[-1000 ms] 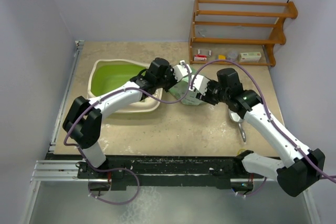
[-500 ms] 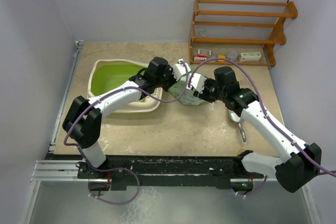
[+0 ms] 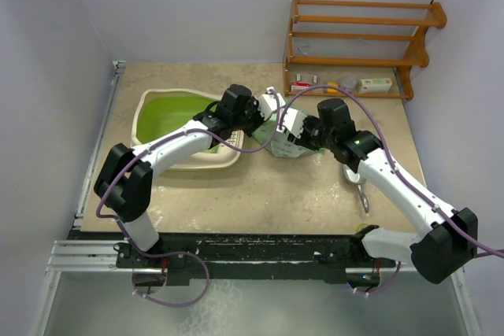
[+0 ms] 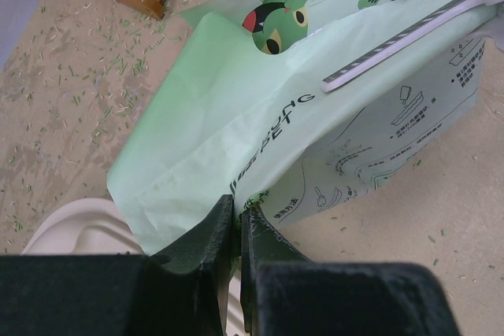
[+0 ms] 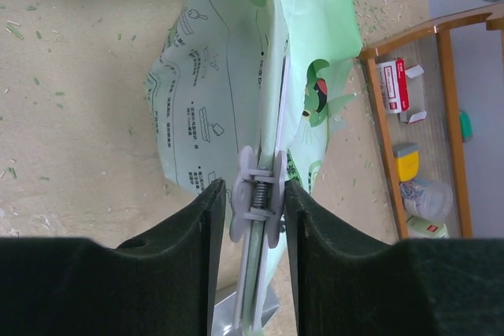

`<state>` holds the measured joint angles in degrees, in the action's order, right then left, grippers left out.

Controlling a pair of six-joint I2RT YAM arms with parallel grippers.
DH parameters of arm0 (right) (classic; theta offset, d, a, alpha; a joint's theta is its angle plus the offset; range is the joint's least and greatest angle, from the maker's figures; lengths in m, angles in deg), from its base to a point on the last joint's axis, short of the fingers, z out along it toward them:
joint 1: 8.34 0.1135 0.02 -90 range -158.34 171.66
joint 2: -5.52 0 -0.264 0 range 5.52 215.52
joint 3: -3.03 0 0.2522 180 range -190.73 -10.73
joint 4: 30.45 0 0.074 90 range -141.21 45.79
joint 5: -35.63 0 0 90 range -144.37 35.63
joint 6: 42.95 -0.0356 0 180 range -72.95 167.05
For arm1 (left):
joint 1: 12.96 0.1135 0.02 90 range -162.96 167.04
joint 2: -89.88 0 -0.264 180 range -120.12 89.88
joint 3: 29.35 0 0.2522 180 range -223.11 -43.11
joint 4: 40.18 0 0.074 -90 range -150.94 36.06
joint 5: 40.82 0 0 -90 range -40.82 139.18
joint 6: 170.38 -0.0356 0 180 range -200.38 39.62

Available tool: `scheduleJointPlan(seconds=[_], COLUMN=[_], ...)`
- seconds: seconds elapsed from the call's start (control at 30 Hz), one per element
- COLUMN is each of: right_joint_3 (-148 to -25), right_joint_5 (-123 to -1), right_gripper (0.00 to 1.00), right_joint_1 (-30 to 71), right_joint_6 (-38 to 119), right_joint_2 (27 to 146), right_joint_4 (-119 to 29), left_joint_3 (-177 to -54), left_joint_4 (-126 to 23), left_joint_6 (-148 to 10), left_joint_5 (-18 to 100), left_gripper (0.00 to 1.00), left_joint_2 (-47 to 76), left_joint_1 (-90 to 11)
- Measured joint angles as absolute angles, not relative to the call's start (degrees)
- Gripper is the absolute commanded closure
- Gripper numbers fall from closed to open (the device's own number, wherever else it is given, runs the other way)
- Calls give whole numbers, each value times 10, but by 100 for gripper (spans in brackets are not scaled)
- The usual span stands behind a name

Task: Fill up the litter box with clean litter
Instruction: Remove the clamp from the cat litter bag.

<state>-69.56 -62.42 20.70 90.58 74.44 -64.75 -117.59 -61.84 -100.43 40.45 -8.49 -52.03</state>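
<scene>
The litter box [image 3: 169, 120], cream with a lime-green inside, lies at the left; its rim shows in the left wrist view [image 4: 71, 230]. No litter pellets show; the box inside looks bare. The pale green printed bag [image 3: 285, 145] stands right of the box. My left gripper [image 3: 264, 114] is shut on the left end of the bag's top edge, jaws pinching the film [image 4: 239, 210]. My right gripper [image 3: 297, 133] is open, its jaws [image 5: 252, 185] straddling a lavender spring clip [image 5: 256, 194] on the bag's sealed top [image 5: 213, 92].
A wooden shelf [image 3: 358, 37] with small boxes stands at the back right, also in the right wrist view [image 5: 409, 116]. A metal scoop [image 3: 359, 186] lies on the table under the right arm. Fine green bits are scattered over the tabletop [image 4: 71, 100].
My right arm has moved left toward the bag, bringing its jaws round the clip. The left gripper has kept its hold on the bag.
</scene>
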Motion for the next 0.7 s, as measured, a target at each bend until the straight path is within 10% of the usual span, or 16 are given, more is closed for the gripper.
scheduleJointPlan(seconds=[0.27,0.7], right_joint_3=[-695,-696], right_joint_5=[-614,-612], right_gripper=[100,100], right_joint_1=[209,209], right_joint_6=[905,881], right_joint_2=[745,736], right_joint_4=[-638,-649], left_joint_3=[-1176,-1177], left_joint_4=[-618,-619], left_joint_6=[-1004,-1002], left_joint_5=[404,404], left_gripper=[97,97], left_joint_2=[-85,-86], left_joint_1=[-520,-520])
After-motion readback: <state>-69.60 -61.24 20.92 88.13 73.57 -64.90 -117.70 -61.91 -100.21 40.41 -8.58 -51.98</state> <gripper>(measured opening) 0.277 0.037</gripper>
